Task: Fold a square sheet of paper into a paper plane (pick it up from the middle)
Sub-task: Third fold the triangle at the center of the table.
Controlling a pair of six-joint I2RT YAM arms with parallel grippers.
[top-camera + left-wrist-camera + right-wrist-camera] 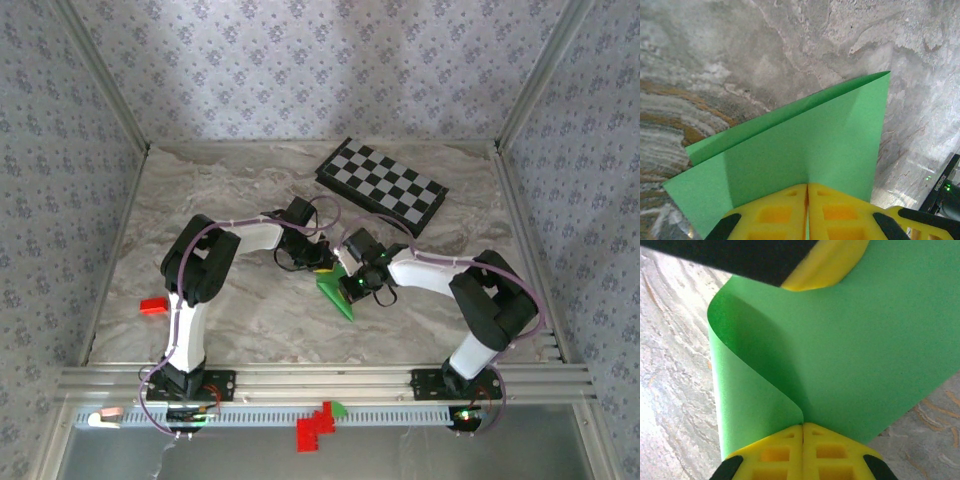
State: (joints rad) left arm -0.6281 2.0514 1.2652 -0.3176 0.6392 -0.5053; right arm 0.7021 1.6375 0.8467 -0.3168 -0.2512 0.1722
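Left pincer and right pincer each pinch the square sheet of paper, which stretches between them, curled over near the right.

Soft even light; the square sheet of paper shades its own curl.

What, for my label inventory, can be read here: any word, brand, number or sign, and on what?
White lettering on a black arm part, left wrist view: too small and blurred to read.
On the green paper and the checkerboard: no text or marks.
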